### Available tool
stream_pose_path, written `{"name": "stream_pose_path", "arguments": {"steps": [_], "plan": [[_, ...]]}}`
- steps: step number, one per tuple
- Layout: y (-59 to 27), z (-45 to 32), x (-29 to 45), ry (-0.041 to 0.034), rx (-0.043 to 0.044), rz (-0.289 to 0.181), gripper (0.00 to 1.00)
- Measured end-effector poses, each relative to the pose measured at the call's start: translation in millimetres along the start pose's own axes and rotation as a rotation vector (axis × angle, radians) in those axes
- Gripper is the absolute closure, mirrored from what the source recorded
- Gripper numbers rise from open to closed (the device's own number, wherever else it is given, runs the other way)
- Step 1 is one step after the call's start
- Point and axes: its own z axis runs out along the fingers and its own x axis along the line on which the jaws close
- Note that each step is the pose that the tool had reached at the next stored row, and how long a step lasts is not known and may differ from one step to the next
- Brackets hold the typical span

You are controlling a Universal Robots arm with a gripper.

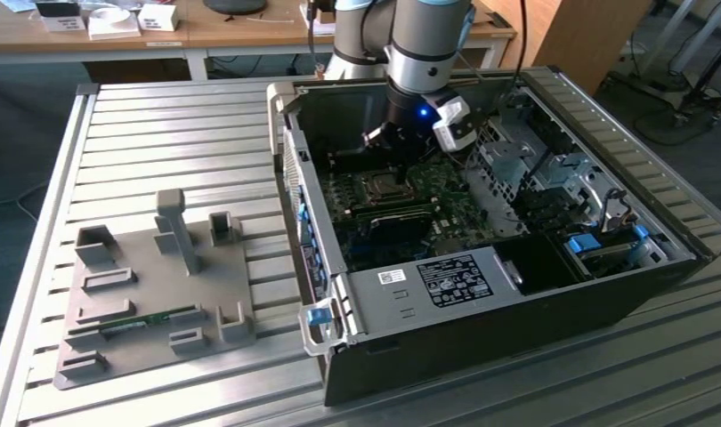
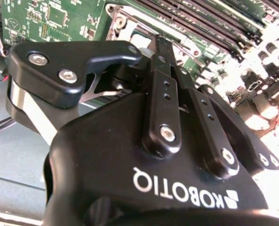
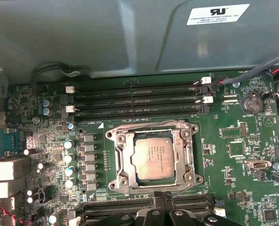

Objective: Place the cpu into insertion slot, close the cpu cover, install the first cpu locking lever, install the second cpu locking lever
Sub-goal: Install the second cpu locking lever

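Note:
The cpu [image 3: 152, 157], a square chip with a silver-grey top, lies in the insertion slot [image 3: 153, 155] on the green motherboard [image 3: 233, 165]. The cpu cover [image 3: 124, 157], a silvery frame, lies flat around it. A thin wire locking lever [image 3: 144, 126] runs along the socket's edge beside the memory slots. My gripper [image 3: 164, 200] hovers just off the socket's other edge, fingers together and holding nothing. In the second wrist view the black fingers [image 2: 160, 52] point at the socket corner. In the exterior view the gripper [image 1: 384, 144] hangs inside the open computer case [image 1: 480, 338], above the socket [image 1: 378, 187].
Memory slots [image 3: 139, 99] flank the socket on two sides. The case walls, a drive cage [image 1: 538, 169] and cables surround the board. On the slatted table [image 1: 158, 116], at the exterior view's left, stands a grey fixture plate [image 1: 147, 294] carrying a memory stick [image 1: 135, 322].

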Motion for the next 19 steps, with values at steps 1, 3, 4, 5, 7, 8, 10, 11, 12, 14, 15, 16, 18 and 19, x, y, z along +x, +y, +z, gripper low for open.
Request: {"name": "stream_pose_path", "arguments": {"steps": [1,3,4,5,7,8,10,11,12,14,15,16,18,19], "plan": [[0.0,0.1,0.0,0.0005,-0.0008,-0.013,0.89],[0.0,0.3,0.0,0.0011,-0.0007,-0.031,0.89],[0.0,0.5,0.0,0.0014,0.0,-0.04,0.89],[0.0,0.7,0.0,0.0018,0.001,-0.049,0.89],[0.0,1.0,0.0,0.002,0.004,-0.059,0.89],[-0.1,1.1,0.0,0.002,0.0053,-0.061,0.89],[-0.1,1.4,0.2,0.002,0.0066,-0.062,0.89],[-0.1,1.5,0.3,0.002,0.0069,-0.063,0.89],[-0.1,1.5,0.3,0.002,0.0072,-0.063,0.89],[-0.1,1.5,0.3,0.002,0.0073,-0.063,0.89],[-0.1,1.6,0.3,0.0019,0.0073,-0.063,0.89],[-0.1,1.5,0.3,0.002,0.0074,-0.063,0.89],[0.0,1.9,0.3,0.0087,0.0075,-0.063,0.89],[-0.1,2.0,0.3,0.0194,0.008,-0.062,0.89]]}}
